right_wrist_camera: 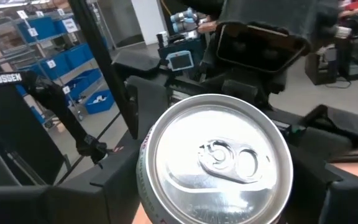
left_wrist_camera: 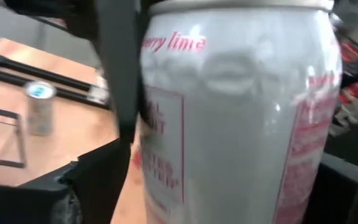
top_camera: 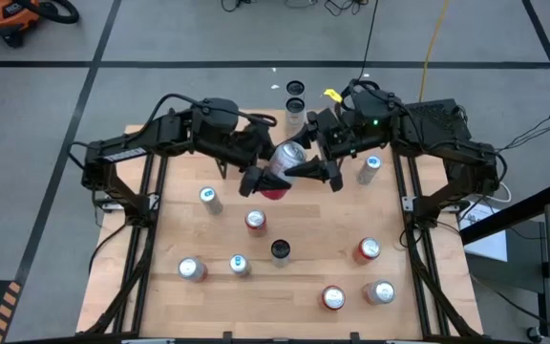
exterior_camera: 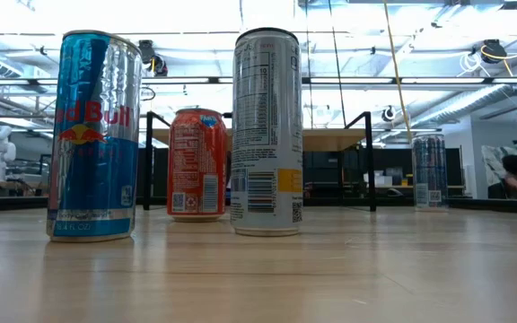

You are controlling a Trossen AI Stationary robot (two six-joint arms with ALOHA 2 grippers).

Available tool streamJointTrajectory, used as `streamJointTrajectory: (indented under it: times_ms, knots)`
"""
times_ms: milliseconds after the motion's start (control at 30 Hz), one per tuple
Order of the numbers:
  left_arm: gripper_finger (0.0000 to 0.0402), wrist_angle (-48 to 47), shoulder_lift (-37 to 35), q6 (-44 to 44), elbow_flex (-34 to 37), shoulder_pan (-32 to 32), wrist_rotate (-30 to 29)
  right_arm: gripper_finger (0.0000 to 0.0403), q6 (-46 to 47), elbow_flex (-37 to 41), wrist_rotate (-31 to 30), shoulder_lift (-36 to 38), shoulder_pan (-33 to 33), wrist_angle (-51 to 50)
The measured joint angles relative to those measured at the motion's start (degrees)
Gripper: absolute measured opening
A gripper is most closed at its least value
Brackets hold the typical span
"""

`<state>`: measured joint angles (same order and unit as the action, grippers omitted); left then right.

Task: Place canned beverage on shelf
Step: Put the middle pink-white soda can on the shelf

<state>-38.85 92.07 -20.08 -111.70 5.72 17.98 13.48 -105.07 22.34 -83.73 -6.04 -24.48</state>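
My right claw [top_camera: 306, 170] pinches a silver can [top_camera: 287, 156] by its sides, up in the air over the far middle of the table [top_camera: 285, 287]. My left claw [top_camera: 261, 182] is spread wide with a finger on each side of the same can, and I cannot tell if it touches. The shelf [exterior_camera: 258, 135] stands at the back, with two cans on it.

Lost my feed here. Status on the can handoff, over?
Both tools meet mid-table at the white can, tilted and airborne. Right tool shut on it; left tool beside it, grip unclear. Shelf at the far edge, two cans on it.
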Motion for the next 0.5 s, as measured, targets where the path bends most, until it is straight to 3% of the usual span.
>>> streamJointTrajectory:
  times_ms: [200,500]
  knots:
    - [0.0397,-0.23,-0.71,1.53,0.00,0.00,-9.10,0.0272,1.76,0.01,-0.96,1.65,-2.84,-2.60]
    - [0.0398,-0.24,-1.23,5.47,-0.04,0.09,-26.52,0.0273,2.89,-0.04,-13.34,2.63,-6.02,-4.03]
